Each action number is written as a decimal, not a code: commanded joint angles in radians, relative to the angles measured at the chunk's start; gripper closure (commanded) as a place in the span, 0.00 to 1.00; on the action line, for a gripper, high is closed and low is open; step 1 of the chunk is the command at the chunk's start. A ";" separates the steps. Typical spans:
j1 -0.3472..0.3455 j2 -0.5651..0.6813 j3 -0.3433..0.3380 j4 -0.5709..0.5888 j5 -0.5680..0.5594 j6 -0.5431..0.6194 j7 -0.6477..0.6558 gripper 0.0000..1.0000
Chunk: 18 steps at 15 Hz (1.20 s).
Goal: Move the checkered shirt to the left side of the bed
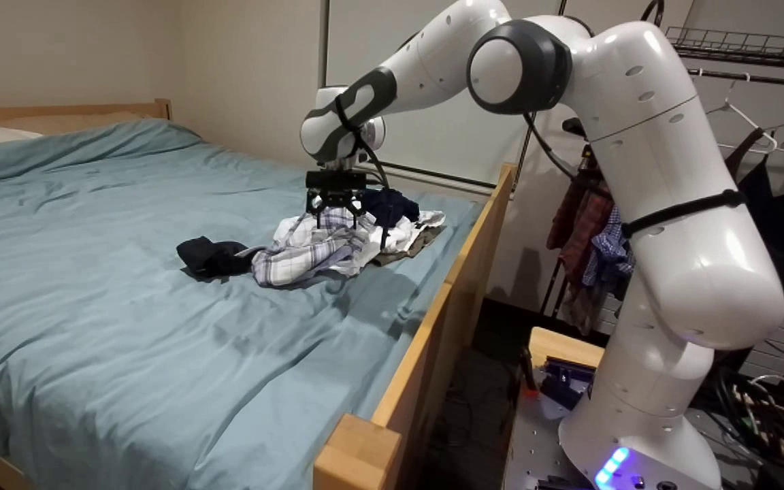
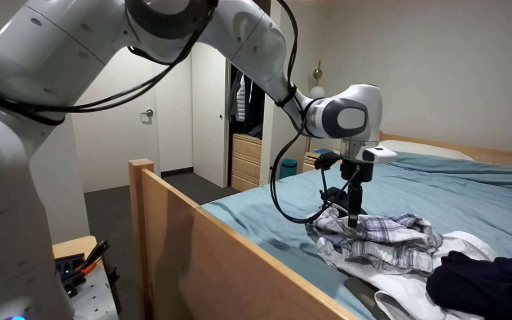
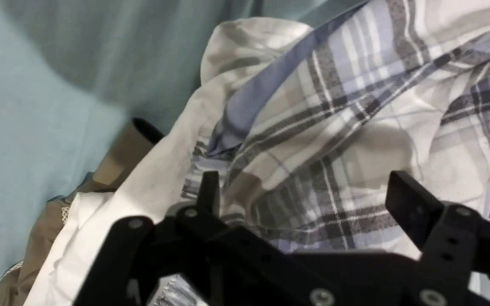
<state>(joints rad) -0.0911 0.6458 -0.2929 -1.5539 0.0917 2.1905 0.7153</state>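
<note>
The checkered shirt (image 1: pixel 290 264) is white, grey and lavender plaid. It lies crumpled on the blue bed (image 1: pixel 126 231), partly on top of white clothing; it also shows in an exterior view (image 2: pixel 385 229) and fills much of the wrist view (image 3: pixel 338 106). My gripper (image 1: pixel 337 222) points straight down over the shirt, its fingertips at about the height of the cloth, also in an exterior view (image 2: pixel 353 220). In the wrist view the gripper (image 3: pixel 303 187) is open, with plaid folds between its spread fingers. I cannot tell whether the fingertips touch the cloth.
A black garment (image 1: pixel 211 257) lies beside the shirt. White clothing (image 2: pixel 465 244), a navy garment (image 2: pixel 482 282) and a brown garment (image 3: pixel 43 229) lie on its other side. The wooden bed rail (image 1: pixel 426 327) stands between the robot base and the mattress.
</note>
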 commanded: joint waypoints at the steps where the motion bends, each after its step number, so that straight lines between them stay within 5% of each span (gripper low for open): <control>1: -0.059 0.067 0.067 0.077 0.041 0.035 -0.066 0.00; 10: -0.044 0.213 0.081 0.229 0.023 0.011 -0.023 0.00; 11: -0.043 0.219 0.079 0.237 0.021 0.009 -0.021 0.25; 12: -0.042 0.222 0.079 0.240 0.022 0.008 -0.020 0.26; 18: -0.049 0.157 0.108 0.182 0.037 0.037 -0.081 0.66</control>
<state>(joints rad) -0.1269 0.8426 -0.2121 -1.3462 0.1061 2.2270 0.6831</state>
